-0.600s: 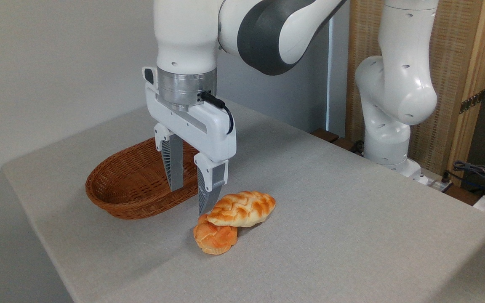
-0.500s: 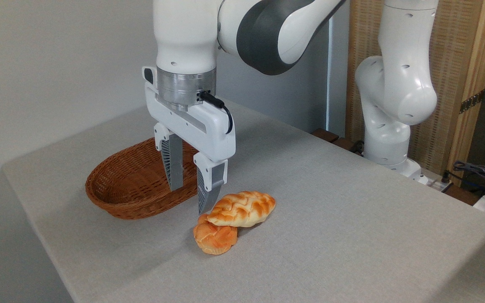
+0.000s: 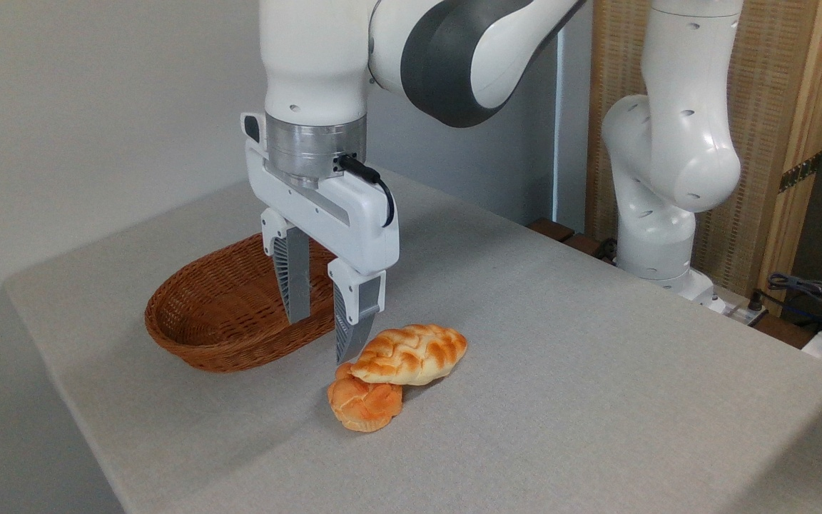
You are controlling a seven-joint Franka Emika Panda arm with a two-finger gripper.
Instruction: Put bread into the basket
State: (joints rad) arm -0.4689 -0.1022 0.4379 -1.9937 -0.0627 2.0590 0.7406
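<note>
So the gripper (image 3: 322, 339) is hanging with its fingers spread wide and nothing between them, sitting just left of the braided loaf (image 3: 409, 353) and not really centred over it. The loaf is on the grey table (image 3: 596, 371), with its near-left end propped on the little orange knotted bun (image 3: 364, 404), so it's tilted rather than flat. The wicker basket (image 3: 218, 314) is just to the far left and looks empty. My worry is that if the arm drops from here, the nearer finger lands on the loaf's left tip or the bun, shoving both around instead of straddling anything. Also a tilted loaf could roll off the bun mid-squeeze, or the bun gets pinched along and ends up in the basket.
</note>
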